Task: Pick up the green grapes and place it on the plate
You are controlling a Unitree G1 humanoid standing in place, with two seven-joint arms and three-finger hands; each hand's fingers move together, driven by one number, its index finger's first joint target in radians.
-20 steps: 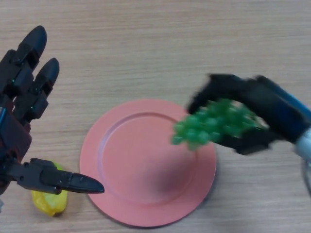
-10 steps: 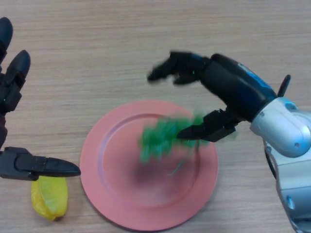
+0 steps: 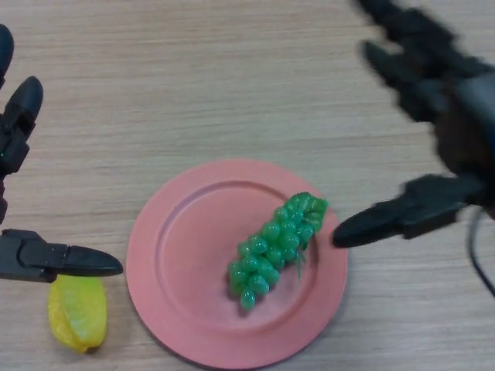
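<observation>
A pale wood-grain bench is stretching across the whole view. At the far left the left hand is hovering with its fingers spread straight and its thumb pointing toward the plate. Just below that thumb a yellow fruit is lying on the bench. In the middle the pink plate is carrying the green grapes, lying diagonally on its right half. At the right the right hand is hanging with fingers apart, holding nothing, its thumb tip near the grapes.
</observation>
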